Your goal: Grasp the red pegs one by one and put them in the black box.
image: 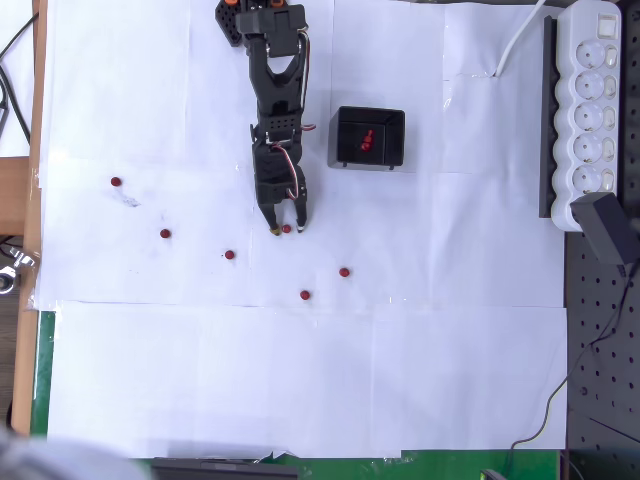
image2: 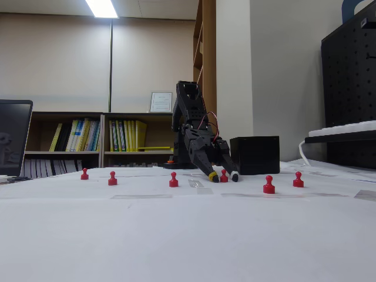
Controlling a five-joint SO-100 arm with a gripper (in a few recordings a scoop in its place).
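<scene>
Straddling one red peg [image: 287, 229] at centre frame, overhead view, the gripper [image: 285, 228] stands with jaws spread, tips on the counter [image: 300, 380], peg between them.

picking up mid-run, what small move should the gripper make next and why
Probably close the fingers: the black two-finger gripper is down at the white paper, open, with a small dark-red round peg between its tips. Then it could carry it to the square black plastic box.
</scene>
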